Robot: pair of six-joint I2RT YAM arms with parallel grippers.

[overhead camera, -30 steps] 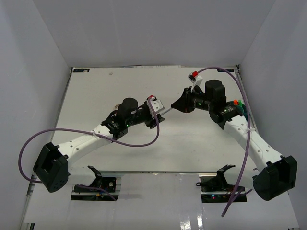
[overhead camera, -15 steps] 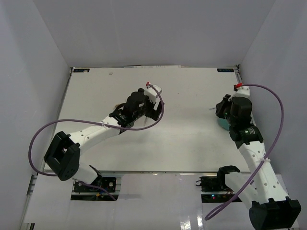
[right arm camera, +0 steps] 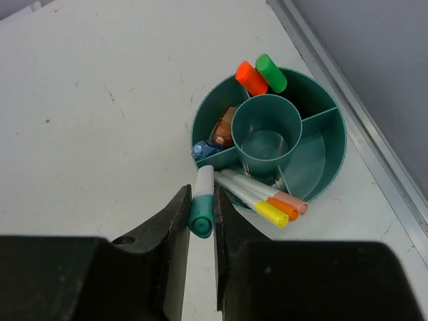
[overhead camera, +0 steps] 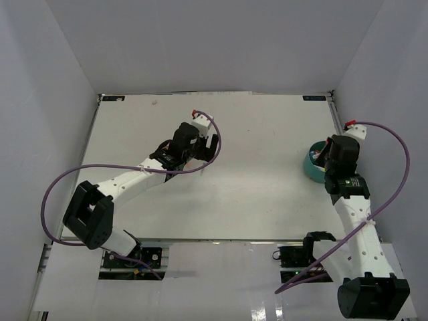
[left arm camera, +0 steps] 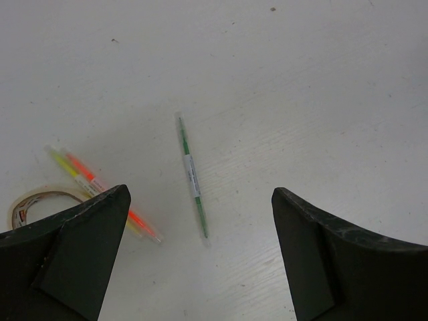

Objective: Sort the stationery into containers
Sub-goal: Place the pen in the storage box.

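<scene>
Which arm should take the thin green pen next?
Left. The left gripper, open, hovers over the green pen; the right gripper is shut on a marker at the teal organiser.

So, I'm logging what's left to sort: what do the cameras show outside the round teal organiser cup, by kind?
Pens: 3 (thin green pen, thin orange pen, thin yellow pen, all lying on the table)
Tape rolls: 1 (beige roll of tape, on the table)
Markers: 1 (white marker with a teal cap, held in the right tool)
Total: 5
</scene>
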